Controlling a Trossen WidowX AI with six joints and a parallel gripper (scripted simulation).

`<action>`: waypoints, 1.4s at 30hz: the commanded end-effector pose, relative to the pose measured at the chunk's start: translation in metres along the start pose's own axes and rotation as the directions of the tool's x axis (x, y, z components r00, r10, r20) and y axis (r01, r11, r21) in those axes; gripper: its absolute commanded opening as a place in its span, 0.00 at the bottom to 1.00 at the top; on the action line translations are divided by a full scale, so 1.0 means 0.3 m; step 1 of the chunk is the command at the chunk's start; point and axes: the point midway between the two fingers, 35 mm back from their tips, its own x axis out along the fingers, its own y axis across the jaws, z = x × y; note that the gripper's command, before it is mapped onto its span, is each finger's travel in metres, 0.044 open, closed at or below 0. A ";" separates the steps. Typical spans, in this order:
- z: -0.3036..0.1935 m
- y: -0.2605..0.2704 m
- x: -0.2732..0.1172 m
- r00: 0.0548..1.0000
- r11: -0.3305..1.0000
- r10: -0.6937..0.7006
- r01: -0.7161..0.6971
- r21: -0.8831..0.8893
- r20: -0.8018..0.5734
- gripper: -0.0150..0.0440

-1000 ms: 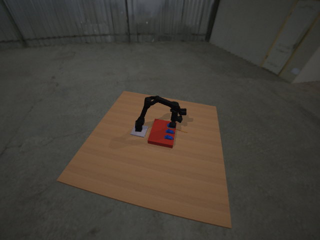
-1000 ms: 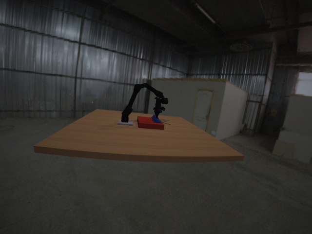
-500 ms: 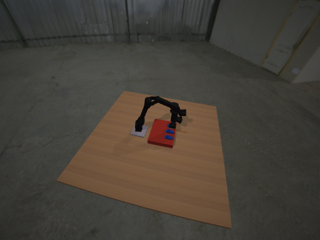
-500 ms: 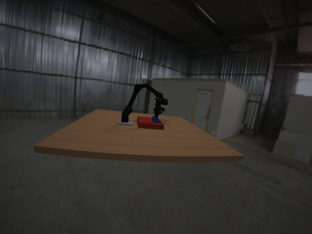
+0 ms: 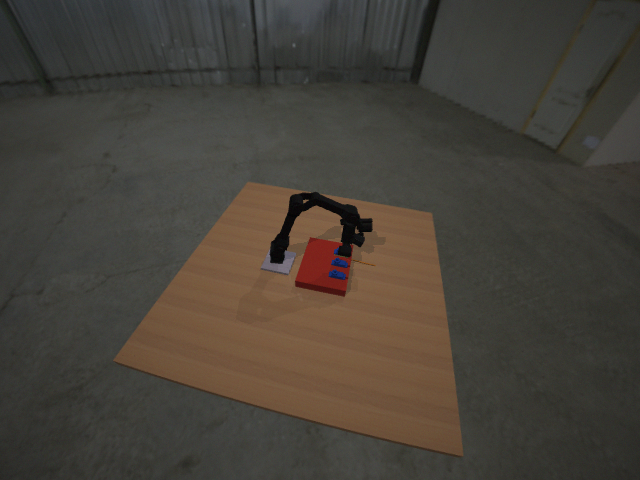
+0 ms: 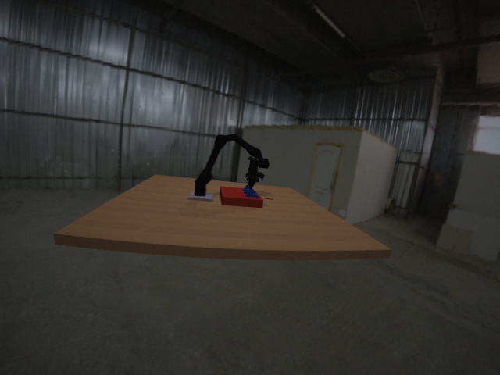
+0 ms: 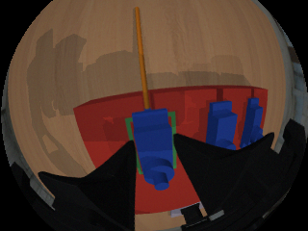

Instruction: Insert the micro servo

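Hand: my hand is released, its fingers parted only slightly, one along each flank of the servo.
Loose micro servo: the blue micro servo stands between my fingertips at the marked pocket, shaft upward. Whether both ears lie flat I cannot tell.
Pocket marking: the green outline shows around the servo, just below my fingertips.
Cable: the orange cable runs away from my hand, out past the deck's edge; its seating in the notch is unclear.
Deck: the red deck lies beneath my hand on the tabletop.
Neighbours: two mounted servos stand beside my hand.
Handling: I judge it light, its case stiff and rather smooth, the cable more delicate. Any regrip belongs on the flat body flanks, off the shaft and cable.
Next: if it is fully down, I should open wider and rise straight, without dragging it up.
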 end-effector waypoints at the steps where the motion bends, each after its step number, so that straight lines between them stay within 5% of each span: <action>1: 0.003 0.001 -0.077 1.000 1.000 0.000 0.000 -0.002 0.009 0.57; 10: -0.006 0.000 -0.108 1.000 1.000 0.000 0.000 -0.002 0.009 0.57; 20: -0.302 0.006 -0.286 1.000 1.000 0.001 -0.001 -0.002 0.001 1.00; 42: -0.343 0.004 -0.448 1.000 1.000 0.010 -0.010 -0.003 0.024 1.00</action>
